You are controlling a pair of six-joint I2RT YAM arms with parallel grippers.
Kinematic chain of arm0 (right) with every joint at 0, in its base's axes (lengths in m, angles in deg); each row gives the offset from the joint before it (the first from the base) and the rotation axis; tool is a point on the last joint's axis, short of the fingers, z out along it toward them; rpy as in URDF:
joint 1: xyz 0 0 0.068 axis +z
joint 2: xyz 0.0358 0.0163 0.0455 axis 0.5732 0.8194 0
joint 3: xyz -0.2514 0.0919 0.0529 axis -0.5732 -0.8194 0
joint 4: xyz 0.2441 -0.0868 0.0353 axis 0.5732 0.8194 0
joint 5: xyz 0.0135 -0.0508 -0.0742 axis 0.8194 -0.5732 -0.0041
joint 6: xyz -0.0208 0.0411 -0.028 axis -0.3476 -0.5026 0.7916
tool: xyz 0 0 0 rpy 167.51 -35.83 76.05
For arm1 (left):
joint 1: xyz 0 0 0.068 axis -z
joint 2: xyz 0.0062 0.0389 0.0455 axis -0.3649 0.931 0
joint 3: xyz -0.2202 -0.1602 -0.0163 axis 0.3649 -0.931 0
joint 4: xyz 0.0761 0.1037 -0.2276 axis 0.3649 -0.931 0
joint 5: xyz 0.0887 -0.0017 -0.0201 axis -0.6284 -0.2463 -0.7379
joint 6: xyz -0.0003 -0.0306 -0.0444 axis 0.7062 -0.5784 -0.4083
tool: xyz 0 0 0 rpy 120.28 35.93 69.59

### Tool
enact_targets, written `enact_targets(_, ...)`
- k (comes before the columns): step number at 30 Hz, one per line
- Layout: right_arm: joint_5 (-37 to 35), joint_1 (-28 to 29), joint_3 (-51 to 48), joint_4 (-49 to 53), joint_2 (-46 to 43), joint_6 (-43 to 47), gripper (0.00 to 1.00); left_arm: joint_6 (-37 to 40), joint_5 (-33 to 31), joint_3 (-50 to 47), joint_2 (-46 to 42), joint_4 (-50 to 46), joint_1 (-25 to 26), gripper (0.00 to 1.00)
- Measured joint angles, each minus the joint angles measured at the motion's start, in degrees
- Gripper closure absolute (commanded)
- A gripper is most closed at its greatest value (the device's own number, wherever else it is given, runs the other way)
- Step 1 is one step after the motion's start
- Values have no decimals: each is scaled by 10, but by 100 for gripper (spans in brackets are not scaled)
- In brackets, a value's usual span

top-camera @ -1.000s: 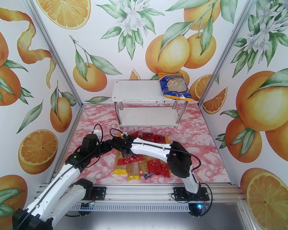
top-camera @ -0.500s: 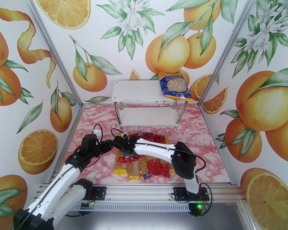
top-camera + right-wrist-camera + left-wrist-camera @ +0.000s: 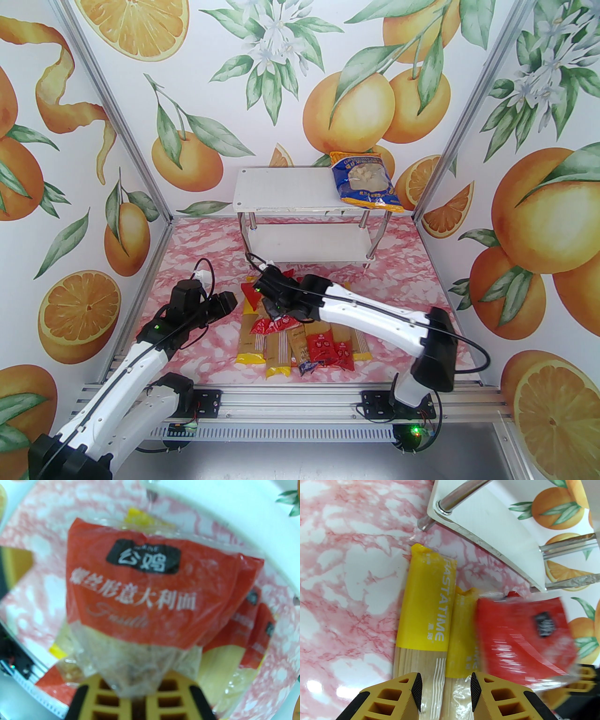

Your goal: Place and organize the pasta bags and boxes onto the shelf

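Top view: the red bag is at the pile on the tabletop, in front of the shelf. Left wrist — left fingers spread, empty, over a yellow pack. Right wrist — I see the right fingers pinching the red bag.

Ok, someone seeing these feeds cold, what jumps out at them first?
The right gripper, shut on the clear end of a red fusilli bag, holds it over the pile of spaghetti packs on the pink marbled table. Behind, one blue bag sits alone at the right end of the top board of the shelf, against loud orange-print walls.
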Motion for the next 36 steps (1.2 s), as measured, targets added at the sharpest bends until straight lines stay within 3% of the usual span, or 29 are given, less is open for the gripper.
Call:
enact_targets(10,-21,-18,102,47,-79,55,100,11,-5,0,25,0,0,61)
enact_targets(19,-30,-103,275,51,-96,129,100,11,-4,12,41,1,0,63)
enact_targets(25,-25,-163,423,42,-32,173,100,11,-4,23,48,6,0,63)
enact_targets(30,-25,-223,563,20,76,198,100,11,-4,28,56,9,0,63)
enact_targets(36,20,-299,627,-4,169,194,100,11,-4,28,61,9,0,63)
